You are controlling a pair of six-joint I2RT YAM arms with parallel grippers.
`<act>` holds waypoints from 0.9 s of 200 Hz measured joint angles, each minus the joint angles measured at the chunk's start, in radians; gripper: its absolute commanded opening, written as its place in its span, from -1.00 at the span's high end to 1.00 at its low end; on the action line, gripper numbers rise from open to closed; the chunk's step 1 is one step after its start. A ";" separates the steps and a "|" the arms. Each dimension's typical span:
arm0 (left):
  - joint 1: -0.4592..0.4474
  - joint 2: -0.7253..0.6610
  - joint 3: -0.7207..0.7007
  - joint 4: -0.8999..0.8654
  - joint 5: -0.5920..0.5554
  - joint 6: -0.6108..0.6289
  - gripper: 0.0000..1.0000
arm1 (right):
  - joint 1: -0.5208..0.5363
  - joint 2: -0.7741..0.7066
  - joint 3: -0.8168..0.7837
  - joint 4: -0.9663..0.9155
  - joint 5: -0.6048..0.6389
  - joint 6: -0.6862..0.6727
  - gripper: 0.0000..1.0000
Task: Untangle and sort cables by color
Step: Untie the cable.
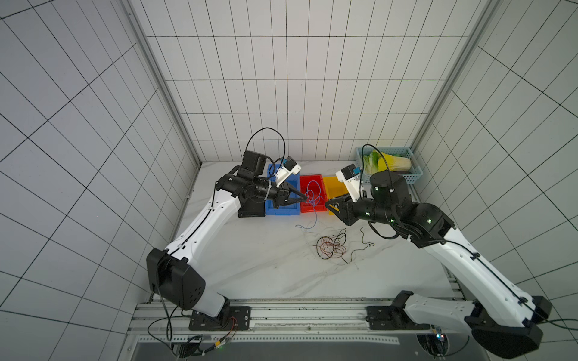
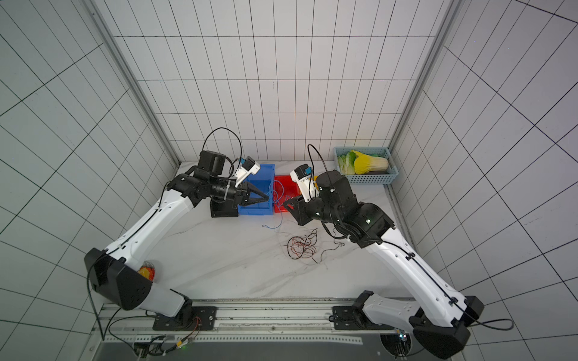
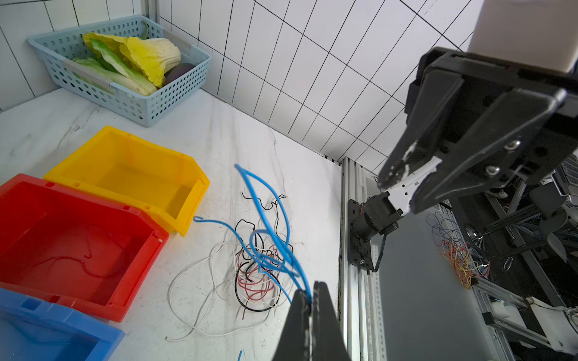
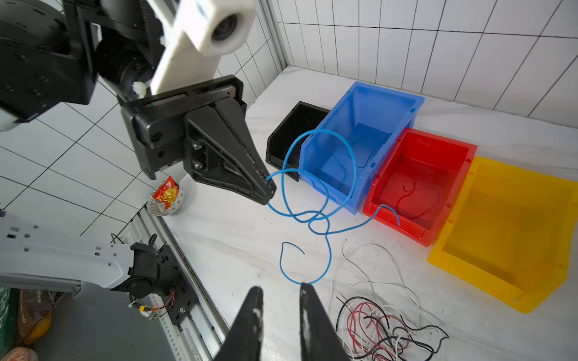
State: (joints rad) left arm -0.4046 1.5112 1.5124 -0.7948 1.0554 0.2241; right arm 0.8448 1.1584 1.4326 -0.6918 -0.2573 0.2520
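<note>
Right wrist view: we are clamping blue cables in the left gripper just before the red bin, right gripper gaping empty; one red cable is lying inside that bin, mixed tangle nearby awaiting sorting.

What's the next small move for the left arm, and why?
Probably hold the left gripper still while the right one comes in to take hold, then open: it is shut on the blue cables, held up off the table, and the open right gripper is beside it.

White arms, black triangular pincers
</note>
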 measured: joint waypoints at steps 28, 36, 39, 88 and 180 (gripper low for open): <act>0.000 0.000 0.000 0.007 0.002 -0.004 1.00 | 0.009 0.073 0.009 0.020 -0.033 -0.006 0.55; 0.000 0.000 0.000 0.007 0.004 -0.005 1.00 | 0.010 0.097 0.009 0.023 -0.035 -0.011 0.56; 0.000 0.000 0.000 0.008 0.005 -0.005 1.00 | 0.010 0.106 0.010 0.024 -0.035 -0.012 0.56; 0.000 0.000 0.000 0.008 0.031 -0.005 1.00 | 0.013 0.177 0.042 0.033 0.003 -0.054 0.48; -0.007 0.000 0.000 0.006 0.060 -0.005 1.00 | 0.013 0.213 0.086 0.049 0.027 -0.085 0.54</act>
State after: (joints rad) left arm -0.4114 1.5112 1.5120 -0.7887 1.1156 0.2195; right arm 0.8577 1.3716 1.5185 -0.6430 -0.2306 0.1669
